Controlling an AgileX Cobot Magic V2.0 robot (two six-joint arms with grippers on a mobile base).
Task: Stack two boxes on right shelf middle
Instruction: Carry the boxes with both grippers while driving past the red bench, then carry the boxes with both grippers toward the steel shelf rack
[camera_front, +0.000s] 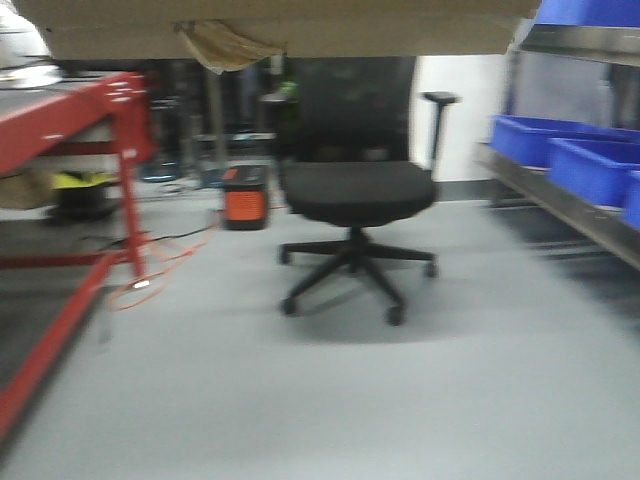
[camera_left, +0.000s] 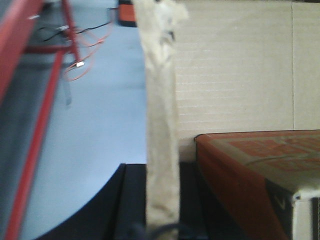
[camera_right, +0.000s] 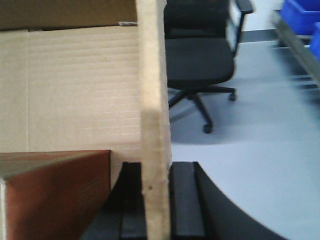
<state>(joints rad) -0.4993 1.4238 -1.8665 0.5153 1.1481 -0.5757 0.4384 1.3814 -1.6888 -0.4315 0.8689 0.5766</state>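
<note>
A brown cardboard box (camera_front: 290, 30) fills the top edge of the front view, held off the floor, with torn yellowish tape (camera_front: 225, 45) hanging from it. My left gripper (camera_left: 161, 172) is shut on the box's taped side wall (camera_left: 160, 100), one black finger on each face. My right gripper (camera_right: 156, 167) is shut on the opposite wall (camera_right: 152, 75) in the same way. Both wrist views look into the box (camera_left: 230, 75) (camera_right: 75, 85). The steel shelf (camera_front: 560, 200) runs along the right side. A second brown box can be made out.
A red-brown printed carton (camera_left: 260, 165) (camera_right: 50, 190) lies inside the held box. A black office chair (camera_front: 355, 190) stands ahead on the grey floor. Blue bins (camera_front: 590, 160) sit on the steel shelf. At left are a red rack (camera_front: 80, 130), an orange device (camera_front: 245, 200) and loose cables (camera_front: 160, 270).
</note>
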